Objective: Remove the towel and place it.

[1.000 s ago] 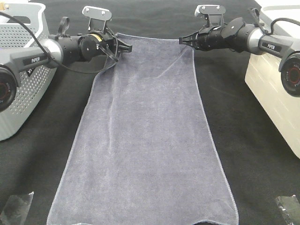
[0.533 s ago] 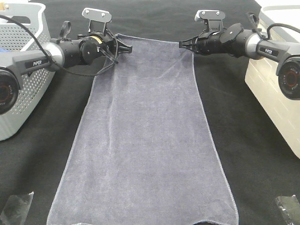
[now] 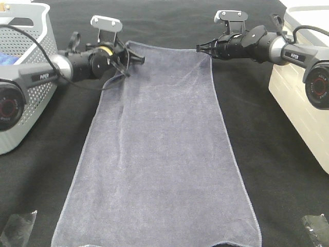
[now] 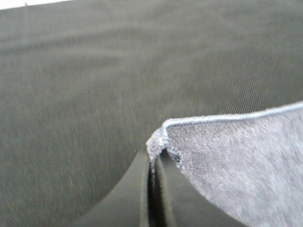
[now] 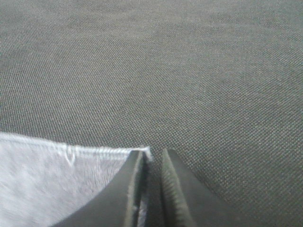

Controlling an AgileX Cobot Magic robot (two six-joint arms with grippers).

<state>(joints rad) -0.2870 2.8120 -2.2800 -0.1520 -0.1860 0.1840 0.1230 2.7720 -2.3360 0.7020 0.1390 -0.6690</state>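
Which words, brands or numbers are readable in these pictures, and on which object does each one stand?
"PiPER": on the left arm, white letters on its dark sleeve.
"PiPER": on the right arm, small and only just legible.
The towel, the grey perforated basket and the cream bin show no text.
Both wrist views show no text.

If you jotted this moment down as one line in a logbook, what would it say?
towel: spread flat on black cloth | left gripper: shut on towel's far corner | right gripper: at other far corner, grip unclear | perforated basket: left
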